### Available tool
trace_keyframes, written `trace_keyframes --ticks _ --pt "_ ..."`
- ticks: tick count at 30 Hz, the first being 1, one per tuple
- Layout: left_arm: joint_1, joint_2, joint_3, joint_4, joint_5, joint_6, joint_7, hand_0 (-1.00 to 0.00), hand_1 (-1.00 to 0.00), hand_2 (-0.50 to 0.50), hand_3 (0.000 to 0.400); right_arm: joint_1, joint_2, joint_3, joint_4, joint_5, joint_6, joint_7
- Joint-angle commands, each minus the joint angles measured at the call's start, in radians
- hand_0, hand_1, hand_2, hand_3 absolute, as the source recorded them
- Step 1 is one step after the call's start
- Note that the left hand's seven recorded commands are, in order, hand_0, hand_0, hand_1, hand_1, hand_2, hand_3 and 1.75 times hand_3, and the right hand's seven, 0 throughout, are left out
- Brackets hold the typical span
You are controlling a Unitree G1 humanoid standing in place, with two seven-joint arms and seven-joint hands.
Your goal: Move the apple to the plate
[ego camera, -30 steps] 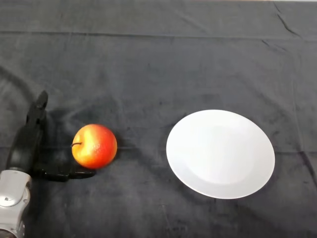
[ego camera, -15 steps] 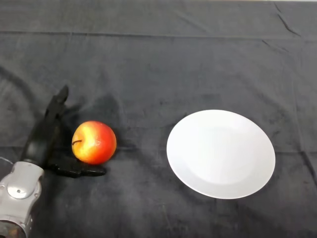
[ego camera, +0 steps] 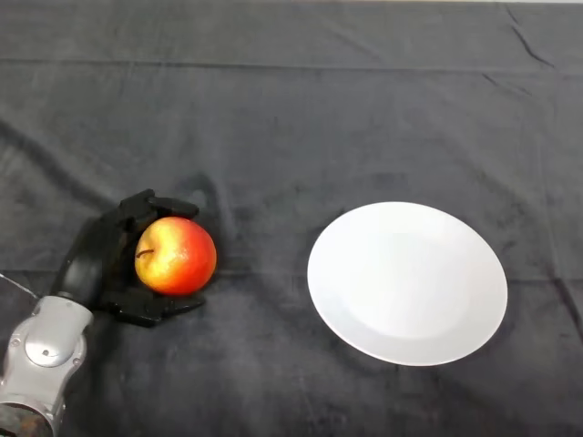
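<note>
A red and yellow apple (ego camera: 177, 256) rests on the dark cloth at the left of the head view, stem side facing left. My left hand (ego camera: 94, 258) wraps it from the left: the fingers (ego camera: 155, 205) curl over its far side and the thumb (ego camera: 153, 309) lies under its near side. The white plate (ego camera: 407, 282) lies bare to the right, about a hand's width from the apple.
The dark cloth (ego camera: 291, 109) covers the whole table, with creases along the far edge and at the right. My silver-grey forearm (ego camera: 41, 360) comes in at the lower left corner.
My hand has slid right against the apple, and its fingers, straight before, have curled round the apple's far side. The apple has barely moved. The plate has not moved.
</note>
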Motion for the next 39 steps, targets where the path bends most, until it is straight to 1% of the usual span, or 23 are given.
trace_keyframes --ticks 1,8,13,17,22,27,32,36,39 --pt "0.006 -0.014 -0.062 -0.023 0.042 -0.004 -0.025 -1.0 -1.0 0.0 0.4 -0.009 -0.017 -0.002 -0.01 0.0176 -0.006 -0.0016" --pt "-0.01 -0.034 -0.084 -0.024 0.055 -0.008 -0.027 -1.0 -1.0 0.0 0.4 -0.009 -0.017 -0.002 -0.01 0.0177 -0.006 -0.0015" --pt "-0.051 -0.052 -0.092 -0.031 0.05 -0.031 -0.03 -1.0 -1.0 0.0 0.4 -0.009 -0.017 -0.002 -0.01 0.0178 -0.006 -0.0015" --pt "-0.089 -0.065 -0.091 -0.037 0.039 -0.078 -0.029 -1.0 -1.0 0.0 0.4 -0.009 -0.017 -0.002 -0.009 0.0179 -0.006 -0.0013" --pt "-0.133 -0.088 -0.093 -0.045 0.028 -0.165 -0.014 -1.0 -1.0 0.0 0.4 -0.01 -0.017 -0.0021 -0.009 0.018 -0.007 -0.0011" --pt "-0.158 -0.119 -0.112 -0.054 0.04 -0.26 0.028 -1.0 -1.0 0.0 0.4 -0.01 -0.018 -0.0023 -0.008 0.0182 -0.007 -0.0007" --pt "-0.18 -0.147 -0.148 -0.058 0.066 -0.337 0.078 -1.0 -1.0 0.0 0.4 -0.01 -0.018 -0.0026 -0.006 0.0183 -0.007 -0.0001" --pt "-0.196 -0.171 -0.193 -0.058 0.107 -0.374 0.135 -1.0 -1.0 0.0 0.4 -0.011 -0.019 -0.0029 -0.005 0.0185 -0.007 0.0004" --pt "-0.21 -0.192 -0.239 -0.056 0.139 -0.381 0.18 -1.0 -1.0 0.0 0.4 -0.011 -0.019 -0.0031 -0.004 0.0186 -0.007 0.0008"
